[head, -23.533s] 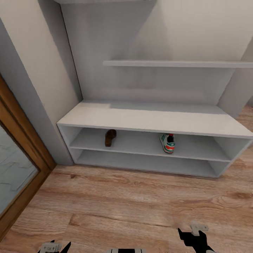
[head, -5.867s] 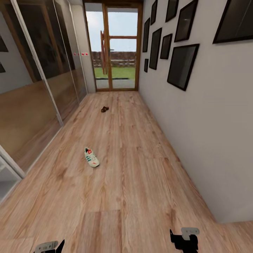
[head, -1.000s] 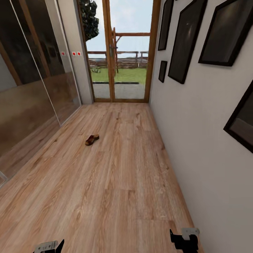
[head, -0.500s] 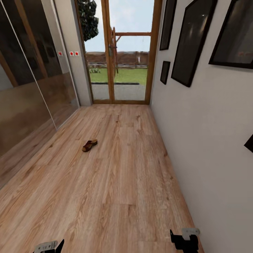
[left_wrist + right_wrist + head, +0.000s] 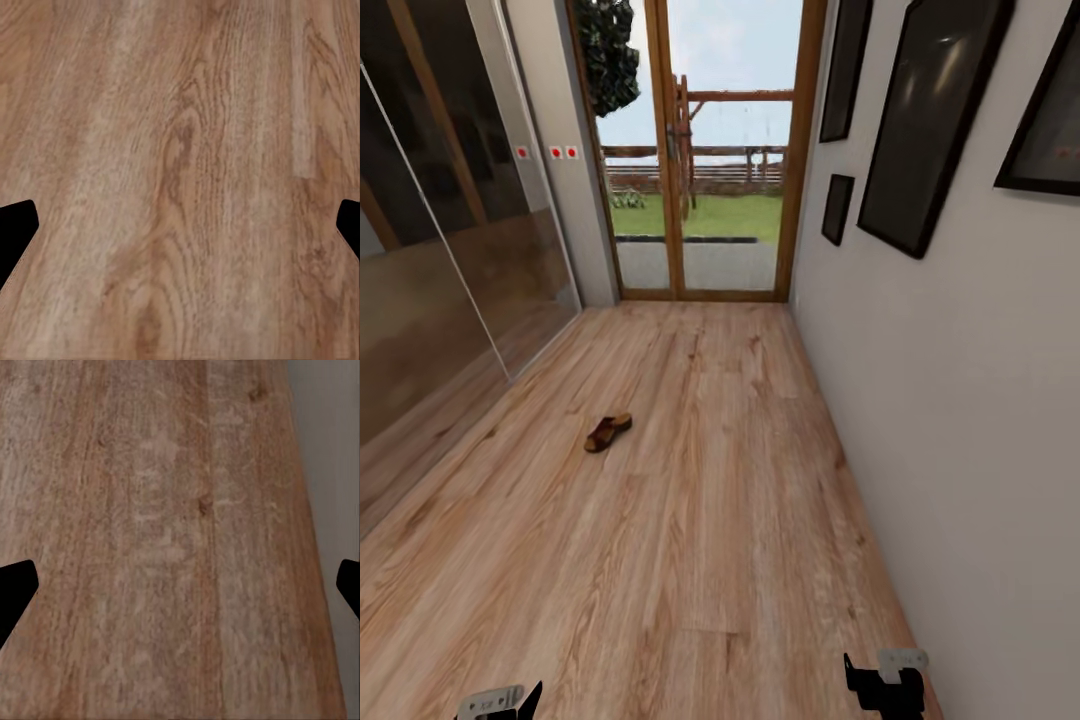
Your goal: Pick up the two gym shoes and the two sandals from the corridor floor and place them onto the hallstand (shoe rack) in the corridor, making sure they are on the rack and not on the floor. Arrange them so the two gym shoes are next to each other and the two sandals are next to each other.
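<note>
One brown sandal [image 5: 608, 433] lies alone on the corridor floor [image 5: 700, 520], left of centre, well ahead of both arms. Left claw [image 5: 180, 225] spread wide, nothing between its fingers; right claw [image 5: 180, 585] likewise, over bare planks beside the white wall [image 5: 980, 420].

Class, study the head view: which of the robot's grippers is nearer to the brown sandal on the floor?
Left. The left gripper sits almost straight back from the sandal; the right gripper is further off, by the wall.
</note>
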Robot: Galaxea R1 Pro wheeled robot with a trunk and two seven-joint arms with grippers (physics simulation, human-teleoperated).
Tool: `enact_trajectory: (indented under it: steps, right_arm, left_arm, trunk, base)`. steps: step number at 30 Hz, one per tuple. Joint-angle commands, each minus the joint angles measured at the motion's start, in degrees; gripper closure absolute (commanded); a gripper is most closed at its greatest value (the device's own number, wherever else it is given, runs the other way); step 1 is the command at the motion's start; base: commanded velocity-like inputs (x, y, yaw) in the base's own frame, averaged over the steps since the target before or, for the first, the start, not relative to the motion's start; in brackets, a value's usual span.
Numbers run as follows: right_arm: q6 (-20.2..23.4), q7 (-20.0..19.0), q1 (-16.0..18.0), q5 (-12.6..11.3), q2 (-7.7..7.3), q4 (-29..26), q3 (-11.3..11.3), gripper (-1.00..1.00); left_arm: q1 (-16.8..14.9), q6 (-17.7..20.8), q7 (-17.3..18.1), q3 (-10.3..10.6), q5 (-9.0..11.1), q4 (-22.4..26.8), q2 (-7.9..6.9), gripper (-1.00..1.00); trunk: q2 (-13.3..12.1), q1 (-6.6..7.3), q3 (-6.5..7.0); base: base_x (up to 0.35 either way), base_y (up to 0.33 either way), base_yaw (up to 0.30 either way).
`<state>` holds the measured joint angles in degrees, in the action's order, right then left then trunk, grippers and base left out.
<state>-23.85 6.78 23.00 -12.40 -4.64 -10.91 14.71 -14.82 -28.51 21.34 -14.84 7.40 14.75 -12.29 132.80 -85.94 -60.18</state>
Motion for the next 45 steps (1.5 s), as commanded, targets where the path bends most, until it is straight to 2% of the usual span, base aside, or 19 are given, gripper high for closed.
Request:
enact_trajectory:
  steps: [1,45]
  right_arm:
    - [-0.1,0.2,0.0,-0.4,-0.02,0.0,0.5,-1.0]
    - [-0.1,0.2,0.0,-0.4,0.07,-0.1,0.5,-1.0]
  left_arm:
    - [0.0,0.0,0.6,-0.1,0.6,-0.1,-0.01,-1.0]
    - [0.0,0.0,0.6,-0.1,0.6,-0.1,-0.01,-1.0]
  trunk:
    - [0.0,-0.02,-0.05]
    - [0.0,-0.02,-0.05]
  base:
    - [0.339,0.0,0.0]
    - [0.339,0.0,0.0]
